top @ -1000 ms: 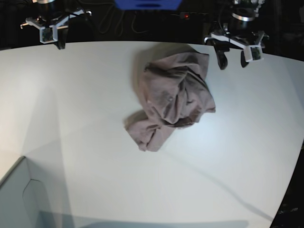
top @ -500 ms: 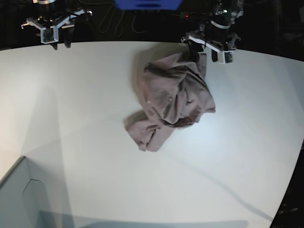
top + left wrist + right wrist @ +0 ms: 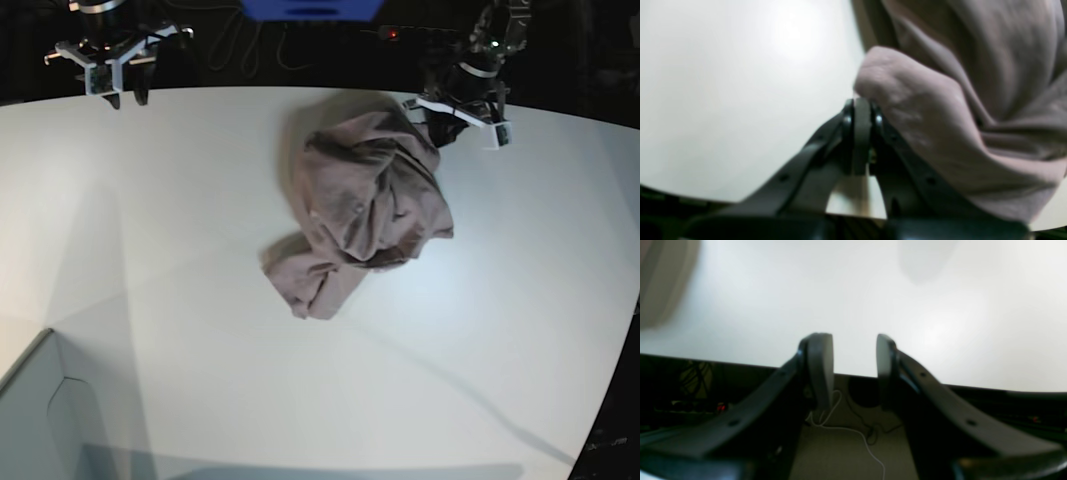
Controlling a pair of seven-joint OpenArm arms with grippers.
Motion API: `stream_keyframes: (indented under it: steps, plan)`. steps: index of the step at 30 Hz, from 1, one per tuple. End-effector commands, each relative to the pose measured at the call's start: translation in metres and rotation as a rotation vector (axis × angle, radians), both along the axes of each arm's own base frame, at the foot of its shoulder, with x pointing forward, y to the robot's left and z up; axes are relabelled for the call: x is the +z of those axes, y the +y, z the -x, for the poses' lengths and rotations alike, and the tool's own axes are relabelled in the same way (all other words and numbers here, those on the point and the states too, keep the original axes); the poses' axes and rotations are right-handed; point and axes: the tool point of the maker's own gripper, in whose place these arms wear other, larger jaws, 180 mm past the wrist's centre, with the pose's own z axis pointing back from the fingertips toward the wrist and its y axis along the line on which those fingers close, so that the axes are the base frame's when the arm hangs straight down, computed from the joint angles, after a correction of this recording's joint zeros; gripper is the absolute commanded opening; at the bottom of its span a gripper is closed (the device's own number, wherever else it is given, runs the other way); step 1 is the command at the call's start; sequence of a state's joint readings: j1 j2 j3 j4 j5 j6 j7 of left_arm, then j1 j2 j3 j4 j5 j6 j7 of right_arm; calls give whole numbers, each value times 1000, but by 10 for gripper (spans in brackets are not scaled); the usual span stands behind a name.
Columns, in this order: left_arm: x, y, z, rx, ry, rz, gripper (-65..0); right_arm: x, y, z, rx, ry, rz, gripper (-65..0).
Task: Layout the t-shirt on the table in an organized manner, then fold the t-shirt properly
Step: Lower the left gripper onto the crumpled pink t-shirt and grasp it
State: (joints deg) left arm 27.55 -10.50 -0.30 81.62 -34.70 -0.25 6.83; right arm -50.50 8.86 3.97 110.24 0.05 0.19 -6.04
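Leftmost, pale grey box corner cut off at frame edge. Right gripper over table far rim, fingers apart, empty. T-shirt crumpled mid-table, sleeves and neckline lost in folds. Left gripper closed right beside t-shirt's far corner; fingertips blurred in wrist view.
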Motion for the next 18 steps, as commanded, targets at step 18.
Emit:
stream_keyframes:
  steps: [18]
  plan:
    - [295, 62, -129, 62, -825, -62, -650, 9, -4, -7, -2, -38, 11, -432]
